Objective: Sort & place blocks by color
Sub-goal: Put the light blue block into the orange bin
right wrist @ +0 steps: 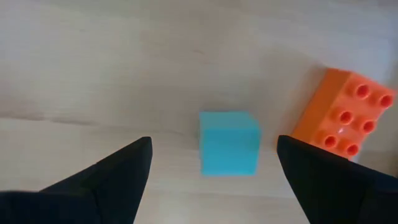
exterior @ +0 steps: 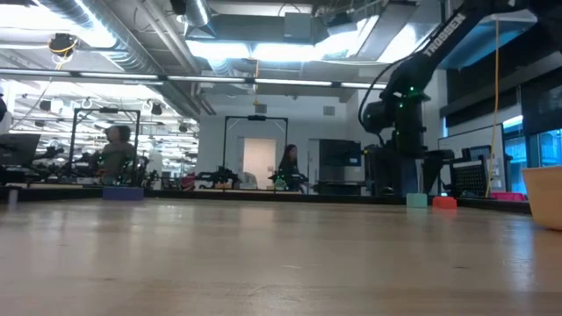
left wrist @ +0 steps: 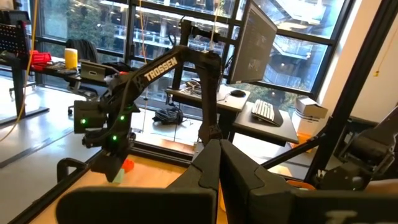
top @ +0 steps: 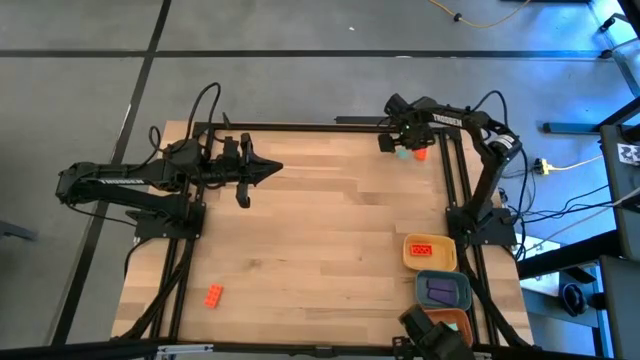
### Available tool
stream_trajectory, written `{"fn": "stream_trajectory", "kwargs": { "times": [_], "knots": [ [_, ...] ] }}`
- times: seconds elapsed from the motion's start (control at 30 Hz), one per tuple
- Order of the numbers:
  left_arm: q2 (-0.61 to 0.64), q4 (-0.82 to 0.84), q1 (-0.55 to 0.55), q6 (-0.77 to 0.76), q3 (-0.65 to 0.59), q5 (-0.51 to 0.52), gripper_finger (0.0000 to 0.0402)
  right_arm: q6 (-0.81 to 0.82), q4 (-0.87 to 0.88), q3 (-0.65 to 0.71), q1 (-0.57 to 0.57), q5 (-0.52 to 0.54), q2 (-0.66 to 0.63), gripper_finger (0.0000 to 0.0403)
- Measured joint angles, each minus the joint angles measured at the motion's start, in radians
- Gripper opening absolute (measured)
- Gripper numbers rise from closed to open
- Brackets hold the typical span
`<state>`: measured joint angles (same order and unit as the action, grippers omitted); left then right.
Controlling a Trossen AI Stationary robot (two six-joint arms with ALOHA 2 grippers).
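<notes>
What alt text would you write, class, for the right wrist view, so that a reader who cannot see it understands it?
The right gripper hangs open just above the wooden table, its two dark fingers on either side of a small teal block. An orange studded block lies close beside the teal one, apart from it.

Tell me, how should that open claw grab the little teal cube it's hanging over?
Straight down from above, I'd judge, pinching two opposite flat sides. The teal cube lies flat on the table between the right claw's spread fingers, slightly nearer one of them. The orange block sits close beside it, angled, so that finger must slip into the narrow gap between them.
</notes>
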<state>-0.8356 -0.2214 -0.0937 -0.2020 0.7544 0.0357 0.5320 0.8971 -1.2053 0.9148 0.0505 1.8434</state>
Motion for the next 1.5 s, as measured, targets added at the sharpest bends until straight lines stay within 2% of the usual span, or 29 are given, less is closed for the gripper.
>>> {"fn": "stream_trajectory", "kwargs": {
  "times": [0.3,0.7,0.83,1.07,1.5],
  "knots": [
    [0.0,0.0,0.0,0.0,0.0,0.0,0.0,0.043,-0.002,0.0,0.0,-0.021,0.075,0.0343],
    [0.0,0.0,0.0,0.001,0.0,0.0,0.0,0.039,-0.011,-0.003,0.0,-0.034,0.089,0.0278],
    [0.0,0.0,0.0,0.001,0.0,0.0,0.0,0.036,-0.016,-0.003,-0.001,-0.039,0.09,0.0238],
    [0.0,0.0,0.0,0.001,0.0,-0.002,0.0,0.015,-0.019,-0.002,-0.001,-0.053,0.091,0.0136],
    [0.0,0.0,0.0,0.001,0.0,-0.001,0.0,-0.052,-0.024,0.003,-0.001,-0.04,0.072,0.0137]
  ]
}}
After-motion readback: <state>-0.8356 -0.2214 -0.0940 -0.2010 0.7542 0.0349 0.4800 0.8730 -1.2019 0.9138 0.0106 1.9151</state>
